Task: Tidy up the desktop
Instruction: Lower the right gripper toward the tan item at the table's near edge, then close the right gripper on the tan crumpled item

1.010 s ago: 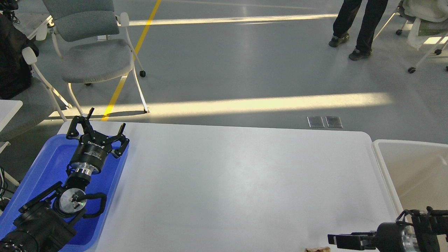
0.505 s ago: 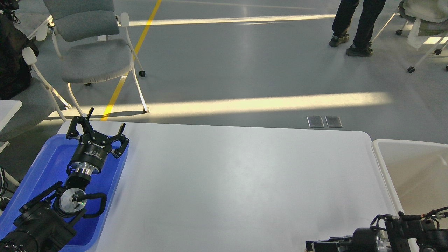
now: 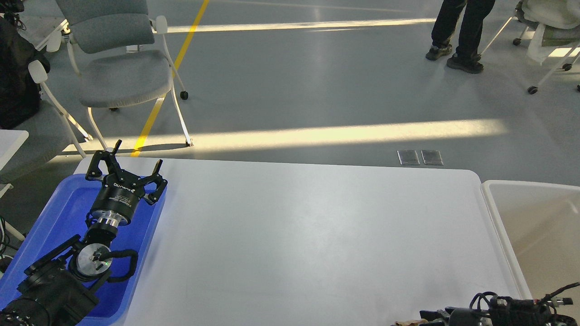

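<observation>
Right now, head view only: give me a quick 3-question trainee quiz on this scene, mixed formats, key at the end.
1. True or false: the left gripper is open above the blue plastic tray.
2. Which side of the desktop has the off-white bin? A) robot's left B) robot's right C) far edge
3. Fill in: the grey chair stands on the ____, beyond the desktop.

Key: 1 true; 2 B; 3 floor.

Blue plastic tray (image 3: 54, 213) far left, off-white rectangular bin (image 3: 534, 217) far right. Grey padded chair (image 3: 120, 68) and someone's dark-trousered legs (image 3: 462, 31) behind.
</observation>
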Controlling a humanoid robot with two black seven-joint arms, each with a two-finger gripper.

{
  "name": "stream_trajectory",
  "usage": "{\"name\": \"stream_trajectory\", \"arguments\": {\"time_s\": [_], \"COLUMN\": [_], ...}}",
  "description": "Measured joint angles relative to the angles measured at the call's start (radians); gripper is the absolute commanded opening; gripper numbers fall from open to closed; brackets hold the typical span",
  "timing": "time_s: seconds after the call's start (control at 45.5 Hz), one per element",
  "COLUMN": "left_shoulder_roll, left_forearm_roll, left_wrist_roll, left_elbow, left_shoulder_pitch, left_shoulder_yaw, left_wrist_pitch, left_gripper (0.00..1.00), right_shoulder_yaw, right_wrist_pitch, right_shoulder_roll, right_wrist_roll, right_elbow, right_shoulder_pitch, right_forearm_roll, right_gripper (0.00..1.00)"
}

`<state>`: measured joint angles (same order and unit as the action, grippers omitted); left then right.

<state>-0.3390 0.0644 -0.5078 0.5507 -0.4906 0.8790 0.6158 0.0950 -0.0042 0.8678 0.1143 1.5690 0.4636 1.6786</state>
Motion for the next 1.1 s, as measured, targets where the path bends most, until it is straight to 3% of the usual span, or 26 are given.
{"name": "stream_trajectory", "arguments": {"time_s": [0.659, 1.098], "left_shoulder_roll": [0.000, 0.000], "left_forearm_roll": [0.000, 0.000], "left_wrist_roll": [0.000, 0.000], "left_elbow": [0.000, 0.000], "left_shoulder_pitch": [0.001, 0.001], "left_shoulder_yaw": [0.000, 0.000], "left_wrist_pitch": [0.000, 0.000], "left_gripper": [1.00, 1.00], "right_shoulder_yaw": [-0.057, -0.085], "right_wrist_pitch": [-0.172, -0.229], "right_shoulder_roll": [-0.035, -0.046], "right_wrist_roll": [0.060, 0.089], "right_elbow": [-0.098, -0.135], "right_shoulder_pitch": [-0.042, -0.062], "right_forearm_roll": [0.102, 0.113], "right_gripper": [1.00, 0.99]}}
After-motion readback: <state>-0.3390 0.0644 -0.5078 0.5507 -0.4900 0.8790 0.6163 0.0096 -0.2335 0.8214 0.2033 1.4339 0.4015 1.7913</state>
